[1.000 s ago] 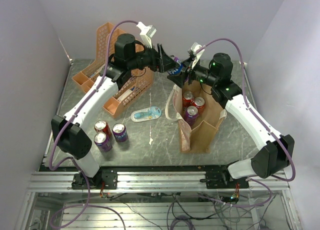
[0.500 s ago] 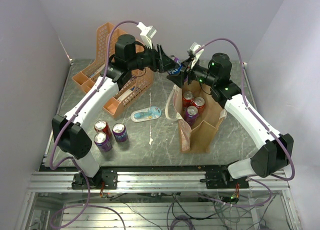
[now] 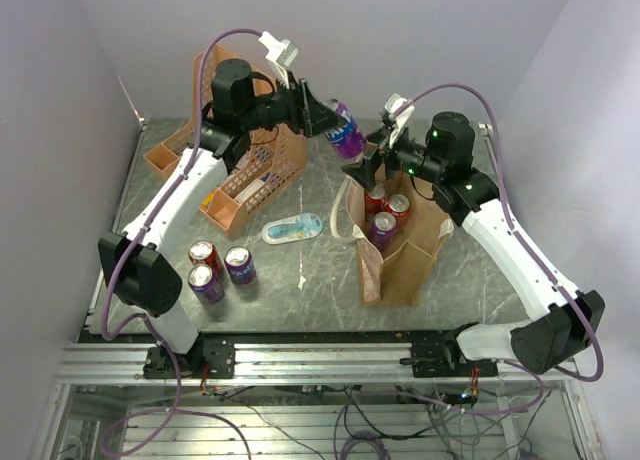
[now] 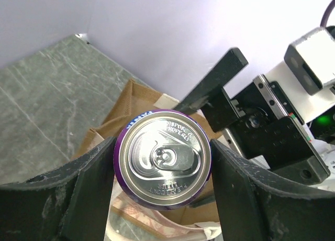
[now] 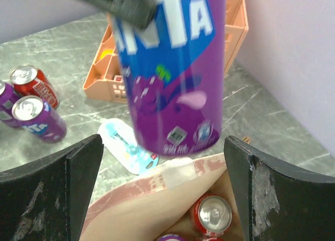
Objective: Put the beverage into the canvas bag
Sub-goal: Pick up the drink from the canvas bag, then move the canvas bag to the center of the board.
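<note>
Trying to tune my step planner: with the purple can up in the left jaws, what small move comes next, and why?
Probably shift the left gripper until the purple can hangs over the open mouth of the canvas bag. The left jaws alone clamp the can; the right gripper stands open beside it. In the top view the can sits tilted, short of the bag's far rim.

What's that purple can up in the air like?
The purple can is a tall, shiny metal soda can with a blue band, white letters and a fruit picture. Its silver top has a pull tab, not opened. The left gripper pinches it on both sides, holding it tilted in the air by the open canvas bag.
</note>
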Robot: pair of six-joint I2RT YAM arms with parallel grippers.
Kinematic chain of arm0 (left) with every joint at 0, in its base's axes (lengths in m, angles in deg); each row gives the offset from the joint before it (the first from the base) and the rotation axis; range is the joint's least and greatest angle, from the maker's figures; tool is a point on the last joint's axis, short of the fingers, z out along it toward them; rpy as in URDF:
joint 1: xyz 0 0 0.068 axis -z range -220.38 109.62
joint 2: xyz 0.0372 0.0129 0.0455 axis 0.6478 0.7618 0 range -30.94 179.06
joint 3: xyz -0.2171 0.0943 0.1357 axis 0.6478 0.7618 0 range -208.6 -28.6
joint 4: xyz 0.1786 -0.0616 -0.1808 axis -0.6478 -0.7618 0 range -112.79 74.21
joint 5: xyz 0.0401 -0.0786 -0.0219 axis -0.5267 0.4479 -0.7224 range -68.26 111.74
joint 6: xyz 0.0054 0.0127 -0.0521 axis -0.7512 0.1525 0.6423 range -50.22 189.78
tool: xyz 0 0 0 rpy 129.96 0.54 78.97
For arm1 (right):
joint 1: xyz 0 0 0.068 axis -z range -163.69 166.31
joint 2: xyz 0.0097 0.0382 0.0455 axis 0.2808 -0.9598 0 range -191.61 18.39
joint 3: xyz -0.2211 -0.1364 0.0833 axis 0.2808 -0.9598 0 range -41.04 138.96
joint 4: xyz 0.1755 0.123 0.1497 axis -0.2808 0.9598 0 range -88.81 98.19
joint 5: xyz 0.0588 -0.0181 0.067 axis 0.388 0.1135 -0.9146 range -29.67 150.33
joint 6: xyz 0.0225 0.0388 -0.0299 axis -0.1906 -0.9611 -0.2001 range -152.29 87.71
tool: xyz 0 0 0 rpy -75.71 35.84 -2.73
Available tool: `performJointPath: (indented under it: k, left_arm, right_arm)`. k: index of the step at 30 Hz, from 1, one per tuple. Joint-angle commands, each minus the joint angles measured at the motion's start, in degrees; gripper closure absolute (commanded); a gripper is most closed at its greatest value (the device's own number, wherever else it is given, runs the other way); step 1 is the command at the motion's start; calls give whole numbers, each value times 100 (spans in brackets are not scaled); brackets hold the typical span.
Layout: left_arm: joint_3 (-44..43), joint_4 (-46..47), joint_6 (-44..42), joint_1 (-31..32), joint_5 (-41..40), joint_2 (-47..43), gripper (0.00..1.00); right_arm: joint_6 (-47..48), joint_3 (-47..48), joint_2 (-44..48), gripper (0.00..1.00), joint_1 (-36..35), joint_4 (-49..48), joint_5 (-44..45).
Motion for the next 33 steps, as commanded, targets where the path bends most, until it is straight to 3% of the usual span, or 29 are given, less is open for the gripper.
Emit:
performJointPath:
  k: [1,4,10,20,27,33]
  left_arm:
    - [-434,603,-168,-223,203,-299,93]
    - [-621,163,-464,-433,-84,-347,93]
    - [-751,-438,-1304,-681,-659,-500,93]
    - [-416,-550,-1508,-706,-692,-729,93]
    - [-300,-568,-1527,-698,-681,-824,93]
    - [-174,-486,-1409,-697,-614,-871,93]
  right_arm:
    - [151,62,270,4,10,764,0]
    - [127,191,249,9,-95,1425,-50]
    - [-46,425,163,9,-757,2570,608]
    - [-789,51,276,15,-1212,2736,1950]
    - [-1064,-95,118,27,-1325,2688,1732]
    - [-1249,-136,-22,45,-1330,2658,1668]
